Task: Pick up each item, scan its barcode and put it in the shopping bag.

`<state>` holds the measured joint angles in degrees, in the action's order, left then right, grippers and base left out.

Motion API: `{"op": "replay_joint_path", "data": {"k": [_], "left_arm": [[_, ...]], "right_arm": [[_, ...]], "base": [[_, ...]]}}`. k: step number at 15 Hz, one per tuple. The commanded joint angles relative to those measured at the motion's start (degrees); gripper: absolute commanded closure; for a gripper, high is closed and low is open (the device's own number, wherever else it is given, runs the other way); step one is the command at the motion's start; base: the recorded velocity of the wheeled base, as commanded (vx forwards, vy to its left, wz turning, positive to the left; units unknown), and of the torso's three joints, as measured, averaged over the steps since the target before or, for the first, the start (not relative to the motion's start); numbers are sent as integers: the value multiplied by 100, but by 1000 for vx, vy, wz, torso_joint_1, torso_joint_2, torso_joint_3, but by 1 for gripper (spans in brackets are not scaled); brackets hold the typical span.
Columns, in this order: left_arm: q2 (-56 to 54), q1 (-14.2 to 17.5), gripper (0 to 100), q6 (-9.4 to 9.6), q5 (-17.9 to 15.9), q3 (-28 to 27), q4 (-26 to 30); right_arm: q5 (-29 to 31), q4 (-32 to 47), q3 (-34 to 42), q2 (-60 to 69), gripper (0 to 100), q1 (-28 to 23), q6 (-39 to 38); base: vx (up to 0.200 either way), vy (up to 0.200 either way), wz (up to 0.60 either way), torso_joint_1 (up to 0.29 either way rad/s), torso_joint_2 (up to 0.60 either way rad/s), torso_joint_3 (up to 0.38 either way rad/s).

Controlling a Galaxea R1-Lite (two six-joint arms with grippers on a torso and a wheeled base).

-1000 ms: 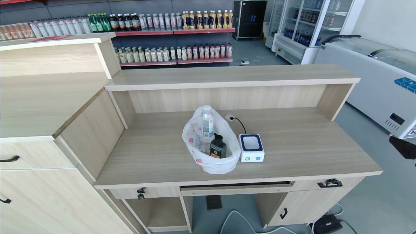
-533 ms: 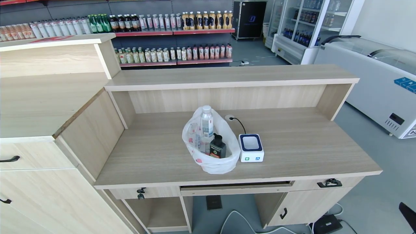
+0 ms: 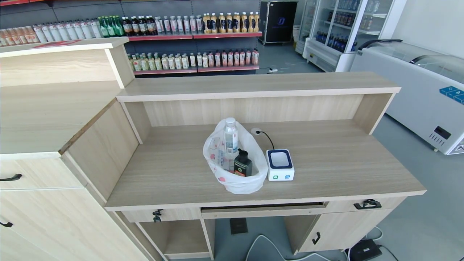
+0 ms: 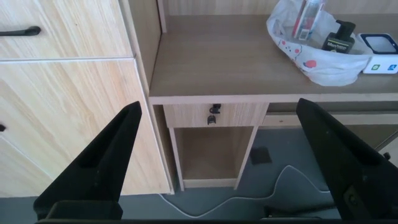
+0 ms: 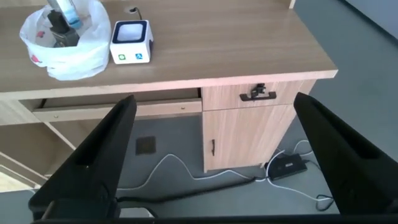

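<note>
Nearest, my left hand (image 4: 219,107) hung above worktop level in front of the cabinet (image 4: 74,93), spread wide with nothing in it. My right hand (image 5: 214,99) hung likewise, wide apart and empty, above the level of the worktop (image 3: 344,163), in front of its edge. Near the middle of the worktop the shopping bag (image 3: 235,179) stood with its mouth open. Inside it stood the dark pump bottle (image 3: 243,165) and, behind it, the taller clear bottle (image 3: 231,137), both upright. The scanner (image 3: 280,165) sat just beside the bag on my right, window up. I judged both items bagged and the task at or near its end. Recommendation: any further approach should be from above, since the thin bag would give the tall bottle little support if nudged.
</note>
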<state>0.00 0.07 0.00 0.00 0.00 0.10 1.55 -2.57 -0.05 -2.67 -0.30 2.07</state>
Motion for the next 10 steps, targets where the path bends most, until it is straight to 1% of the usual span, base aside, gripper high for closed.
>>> {"op": "replay_joint_path", "data": {"k": [1,3,5,10], "left_arm": [[9,1,0,0,0,0,-1],[9,1,0,0,9,0,-1],[9,1,0,0,0,0,-1],[9,1,0,0,0,0,-1]], "right_arm": [[3,11,5,267,0,13,-14],[12,231,5,267,0,13,-225],[30,266,5,267,0,13,-445],[30,266,5,267,0,13,-436]], "base": [[0,0,0,0,0,0],[0,0,0,0,0,0],[0,0,0,0,0,0],[0,0,0,0,0,0]]}}
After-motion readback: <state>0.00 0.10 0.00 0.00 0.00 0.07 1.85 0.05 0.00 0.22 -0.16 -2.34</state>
